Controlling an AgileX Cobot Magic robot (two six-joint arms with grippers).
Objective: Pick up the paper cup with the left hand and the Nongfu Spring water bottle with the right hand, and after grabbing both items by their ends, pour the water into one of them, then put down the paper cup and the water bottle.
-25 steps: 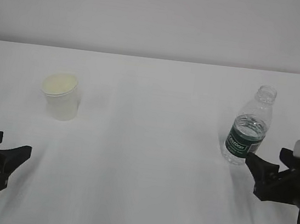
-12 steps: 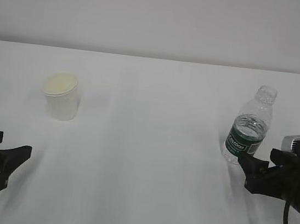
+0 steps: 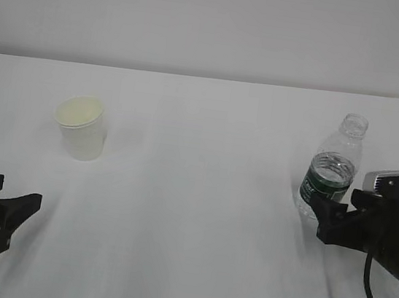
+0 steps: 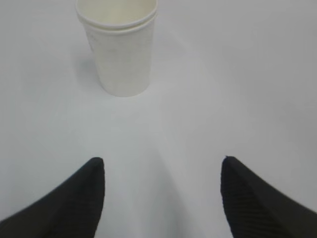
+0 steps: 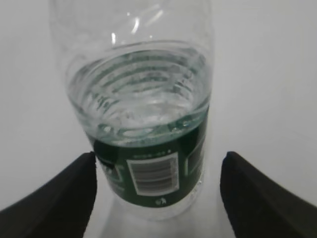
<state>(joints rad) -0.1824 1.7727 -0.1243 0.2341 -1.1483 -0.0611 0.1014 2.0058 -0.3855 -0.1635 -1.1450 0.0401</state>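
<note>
Right pincer [image 5: 157, 193] gapes low around bottle [image 5: 143, 114]; left pincer [image 4: 161, 198] spread, short of cup [image 4: 120, 44]

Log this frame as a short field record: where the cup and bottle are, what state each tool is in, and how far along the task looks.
paper cup: upright on the table, left side, untouched
water bottle: upright, right side, uncapped, partly filled with water
left tool: open, short of the cup, holding nothing
right tool: open, fingers either side of the bottle's lower part, not closed on it
task stage: nothing lifted or poured
</note>
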